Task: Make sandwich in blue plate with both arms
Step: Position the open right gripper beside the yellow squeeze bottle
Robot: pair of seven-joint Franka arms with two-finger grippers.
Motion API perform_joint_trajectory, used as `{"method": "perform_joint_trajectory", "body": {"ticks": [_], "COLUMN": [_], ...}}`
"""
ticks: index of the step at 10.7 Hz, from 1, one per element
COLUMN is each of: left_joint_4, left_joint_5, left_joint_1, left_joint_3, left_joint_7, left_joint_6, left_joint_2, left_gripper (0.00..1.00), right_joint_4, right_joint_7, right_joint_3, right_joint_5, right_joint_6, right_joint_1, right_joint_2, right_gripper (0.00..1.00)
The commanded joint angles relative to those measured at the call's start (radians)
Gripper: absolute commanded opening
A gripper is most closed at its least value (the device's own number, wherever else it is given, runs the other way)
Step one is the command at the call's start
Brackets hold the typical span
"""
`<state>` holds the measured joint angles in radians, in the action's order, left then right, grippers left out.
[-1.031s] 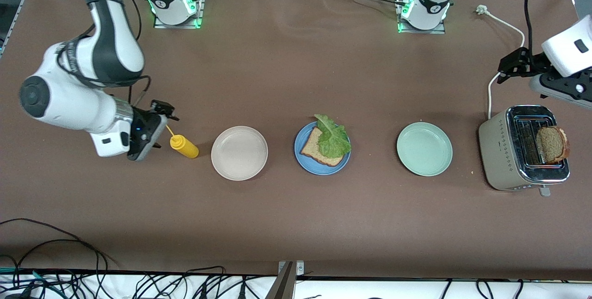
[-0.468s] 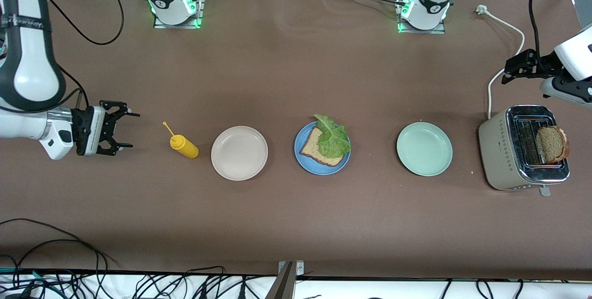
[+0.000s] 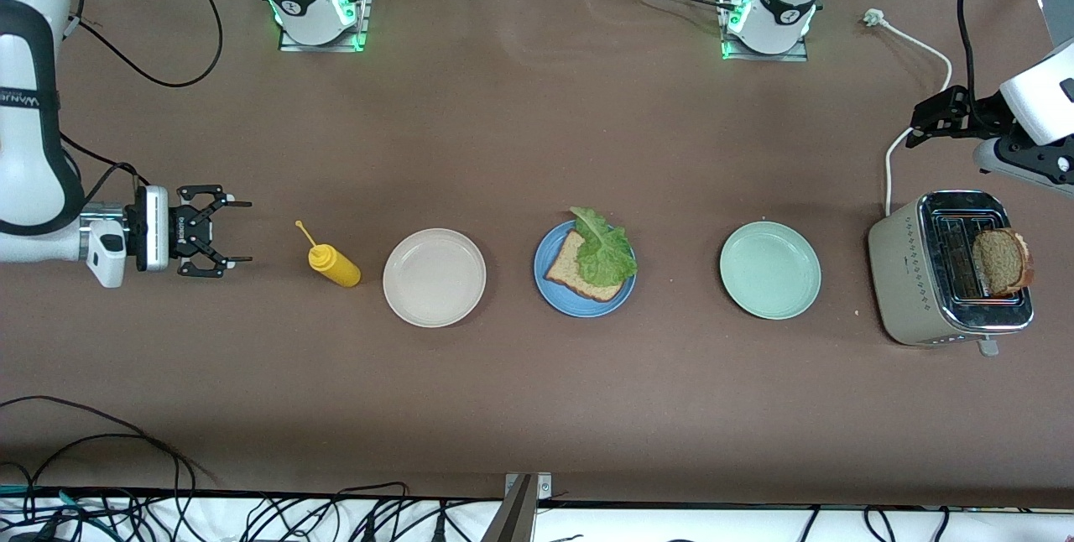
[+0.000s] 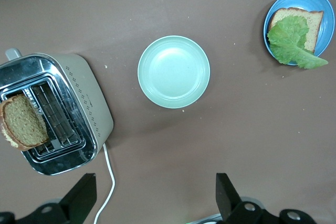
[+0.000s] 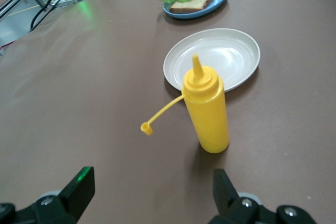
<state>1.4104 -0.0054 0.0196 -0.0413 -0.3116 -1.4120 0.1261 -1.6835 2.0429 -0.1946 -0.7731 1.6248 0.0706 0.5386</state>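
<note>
The round matte blue plate (image 3: 585, 280) is sitting mid-table, already carrying 1 brown bread slice (image 3: 574, 268) under a ruffled green lettuce leaf (image 3: 602, 250). The 2nd slice (image 3: 1001, 262) is standing in the beige toaster (image 3: 906, 273), not yet moved. The right gripper (image 3: 225, 231) is hanging open beside the yellow squeeze bottle (image 3: 334, 264), the left gripper (image 3: 927, 117) open above the toaster's end.

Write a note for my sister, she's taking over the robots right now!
Right gripper: fingers open, empty, near the yellow sauce bottle, capless.
Left gripper: open, empty, above the table by the toaster.
Blue plate: one bread slice with lettuce on top.
Second slice sits in the toaster.
Done: base and lettuce. Left: put the top slice on.
</note>
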Motion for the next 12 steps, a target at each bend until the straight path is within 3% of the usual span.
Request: {"method": "perform_joint_trajectory", "body": {"ticks": [1, 3, 6, 12], "left_joint_4": [0.007, 0.006, 0.006, 0.006], "left_joint_5": [-0.019, -0.019, -0.019, -0.018], "left_joint_1": [0.0, -0.001, -0.006, -0.007], "left_joint_3": [0.0, 0.0, 0.0, -0.006], "left_joint_7": [0.011, 0.009, 0.009, 0.008], "left_joint_6": [0.01, 0.01, 0.01, 0.01], "left_joint_2": [-0.017, -0.016, -0.017, -0.017], "left_gripper": [1.0, 1.0, 1.0, 1.0], "right_joint_4": [0.051, 0.065, 0.07, 0.071], "right_joint_7": [0.211, 0.33, 0.344, 0.404], "right_joint_3": [-0.002, 0.0, 0.004, 0.057], "right_joint_5": [-0.099, -0.168, -0.24, -0.337], "right_joint_6": [-0.054, -0.065, -0.048, 0.07], "right_joint_1": [0.038, 0.037, 0.032, -0.014], "right_joint_2": [0.122, 0.194, 0.276, 0.342], "right_gripper": [1.0, 1.0, 1.0, 1.0]}}
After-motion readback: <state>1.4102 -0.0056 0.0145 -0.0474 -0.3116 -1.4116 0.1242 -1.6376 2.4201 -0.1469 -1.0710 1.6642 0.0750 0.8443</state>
